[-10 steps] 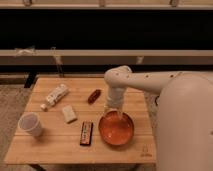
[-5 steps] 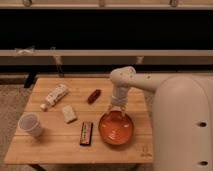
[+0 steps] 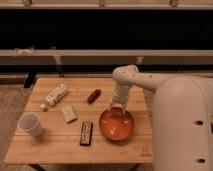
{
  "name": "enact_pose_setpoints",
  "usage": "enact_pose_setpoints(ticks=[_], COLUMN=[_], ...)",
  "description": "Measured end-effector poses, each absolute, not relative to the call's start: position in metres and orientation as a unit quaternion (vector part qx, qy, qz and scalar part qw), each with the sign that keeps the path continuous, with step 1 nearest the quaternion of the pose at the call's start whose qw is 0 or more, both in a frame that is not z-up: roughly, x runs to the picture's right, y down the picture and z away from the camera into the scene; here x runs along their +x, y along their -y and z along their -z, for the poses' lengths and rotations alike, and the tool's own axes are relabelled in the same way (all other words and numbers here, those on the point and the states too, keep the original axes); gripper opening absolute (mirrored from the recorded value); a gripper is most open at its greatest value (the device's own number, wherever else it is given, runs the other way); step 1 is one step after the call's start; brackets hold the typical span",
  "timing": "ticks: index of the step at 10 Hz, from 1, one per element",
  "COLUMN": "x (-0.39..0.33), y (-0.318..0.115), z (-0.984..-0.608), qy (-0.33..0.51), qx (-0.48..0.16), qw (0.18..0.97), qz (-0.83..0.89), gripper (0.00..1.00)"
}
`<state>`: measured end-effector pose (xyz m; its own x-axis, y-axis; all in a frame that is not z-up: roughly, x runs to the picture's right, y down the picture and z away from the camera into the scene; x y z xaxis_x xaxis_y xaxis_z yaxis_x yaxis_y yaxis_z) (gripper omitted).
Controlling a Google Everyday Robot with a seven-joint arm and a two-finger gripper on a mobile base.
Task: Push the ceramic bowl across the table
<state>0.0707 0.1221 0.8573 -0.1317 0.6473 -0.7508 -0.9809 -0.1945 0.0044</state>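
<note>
The ceramic bowl (image 3: 116, 125) sits toward the counter's (image 3: 55, 145) 4 o'clock, with the claw (image 3: 116, 106) at its 12 o'clock rim; I cannot tell how wide the claw stands. To push well, keep contact low and centred so the bowl slides straight without tipping.

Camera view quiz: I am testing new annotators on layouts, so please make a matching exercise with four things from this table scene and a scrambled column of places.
Things:
1. ceramic bowl
2. paper cup
3. gripper
4. white tube

Places (left and right as seen in the view):
A. lying on the far left part of the table
B. at the bowl's far rim
C. near the table's front left corner
D. right of the table's middle, beside a dark bar

Pairs: 1-D, 2-C, 3-B, 4-A.
</note>
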Motion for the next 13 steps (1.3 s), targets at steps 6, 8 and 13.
enact_pose_setpoints(ticks=[6, 8, 13], x=[0.066, 0.067, 0.067], y=[-0.086, -0.072, -0.039], z=[-0.871, -0.879, -0.895], qy=[-0.229, -0.221, -0.203], qx=[-0.302, -0.296, -0.285], qw=[0.597, 0.602, 0.617], qz=[-0.707, -0.708, -0.705], gripper=[0.65, 0.65, 0.65])
